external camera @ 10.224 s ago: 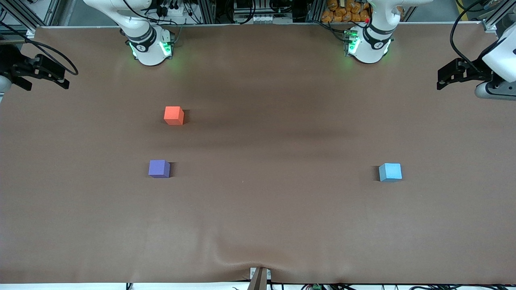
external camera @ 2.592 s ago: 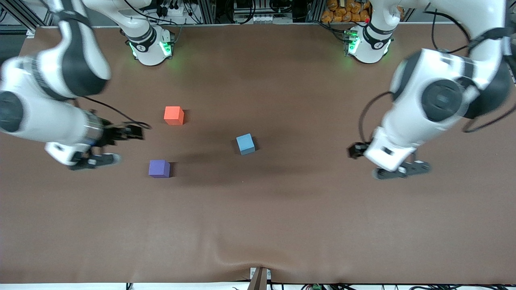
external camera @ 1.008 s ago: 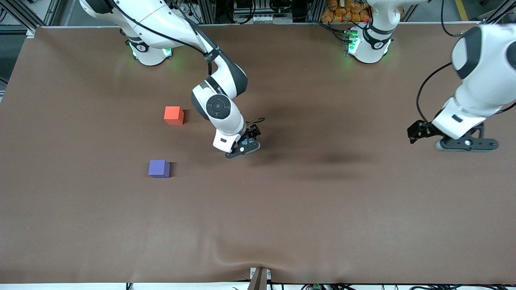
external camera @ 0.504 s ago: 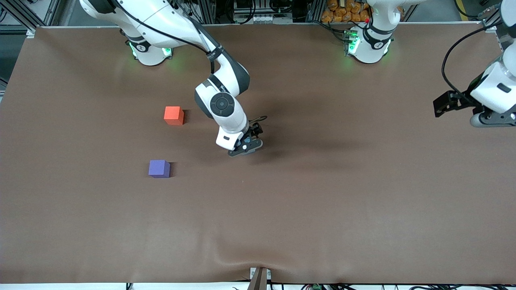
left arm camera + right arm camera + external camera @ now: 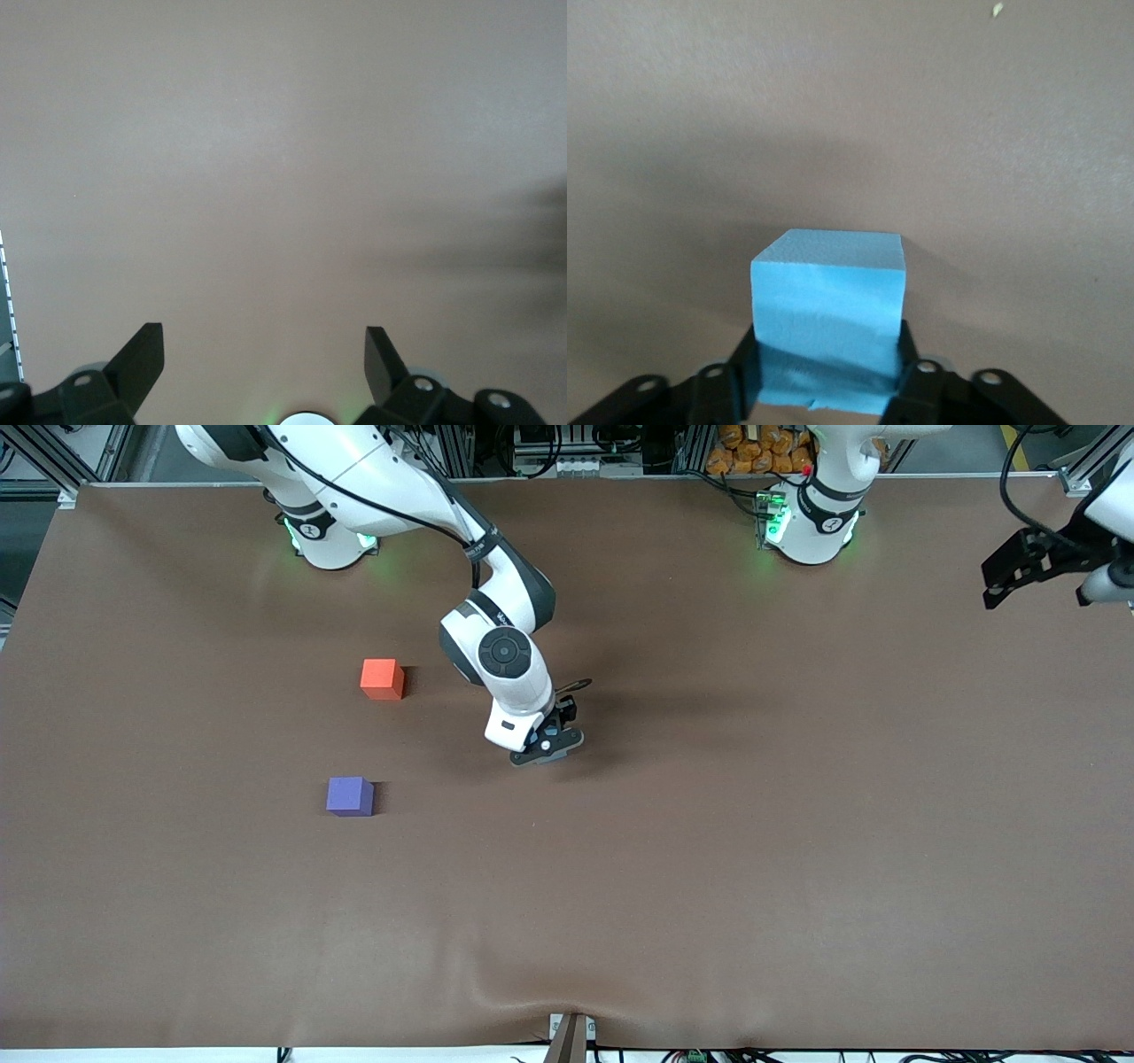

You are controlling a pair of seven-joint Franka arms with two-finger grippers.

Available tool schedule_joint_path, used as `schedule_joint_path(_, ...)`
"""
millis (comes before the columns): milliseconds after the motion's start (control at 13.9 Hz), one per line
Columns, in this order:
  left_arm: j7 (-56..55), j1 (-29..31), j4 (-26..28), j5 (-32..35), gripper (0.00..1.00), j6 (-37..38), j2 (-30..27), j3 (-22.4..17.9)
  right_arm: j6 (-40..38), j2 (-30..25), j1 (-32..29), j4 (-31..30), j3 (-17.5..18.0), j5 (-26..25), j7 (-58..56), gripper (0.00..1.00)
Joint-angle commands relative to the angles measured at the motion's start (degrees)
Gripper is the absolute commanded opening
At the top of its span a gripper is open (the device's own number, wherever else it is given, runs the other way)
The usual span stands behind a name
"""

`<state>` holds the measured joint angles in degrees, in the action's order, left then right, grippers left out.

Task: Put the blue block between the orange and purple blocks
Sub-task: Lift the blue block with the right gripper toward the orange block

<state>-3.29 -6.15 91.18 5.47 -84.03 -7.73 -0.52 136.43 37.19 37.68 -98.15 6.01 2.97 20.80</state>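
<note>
The blue block [image 5: 828, 310] sits between the fingers of my right gripper [image 5: 826, 376], which press on two of its sides. In the front view my right gripper [image 5: 545, 746] is low over the middle of the table and hides most of the block. The orange block [image 5: 382, 678] lies toward the right arm's end. The purple block [image 5: 349, 795] lies nearer the front camera than the orange one, with a gap between them. My left gripper [image 5: 1010, 576] is open and empty, high over the left arm's end of the table; it also shows in the left wrist view [image 5: 264, 350].
A brown mat [image 5: 709, 868] covers the table, with a wrinkle at its front edge [image 5: 532, 992]. The two arm bases [image 5: 328, 531] [image 5: 811, 522] stand along the back edge.
The left arm has drawn back and up toward its end of the table. The right gripper has come down and across to the blue block. The orange and purple blocks have not moved.
</note>
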Motion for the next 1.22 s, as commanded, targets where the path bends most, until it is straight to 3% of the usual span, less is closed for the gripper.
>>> schedule_joint_path(0,1.0,-0.5,0.4,-0.8,1.0,0.3,0.1,-1.7,-2.9,-1.2,-0.5,1.4,-0.5,-1.5,1.4,0.0)
schedule_joint_path(288,0.5,-0.5,0.4,-0.8,1.0,0.3,0.2,-1.1,-18.8,-14.2,-8.3,1.1,-0.4,-1.3,1.9,0.0)
schedule_joint_path(576,0.9,-0.3,0.3,-0.9,1.0,0.4,0.2,-0.9,-26.6,-27.0,-17.7,-7.6,-0.4,-0.8,1.7,0.0)
schedule_joint_path(864,0.9,-0.9,0.3,-0.9,1.0,0.3,0.9,-0.7,-23.2,-32.9,-26.2,-20.1,-0.4,-0.9,0.4,0.0)
schedule_joint_path(1008,1.0,-1.1,0.5,-0.9,1.0,0.3,1.4,0.2,-14.3,-34.5,-29.1,-28.1,-0.3,-0.8,-3.3,0.0)
schedule_joint_path(1152,0.9,-1.8,0.0,-1.1,1.0,0.3,2.0,0.2,-8.6,-34.3,-29.2,-31.7,-0.4,-0.6,-3.4,0.0)
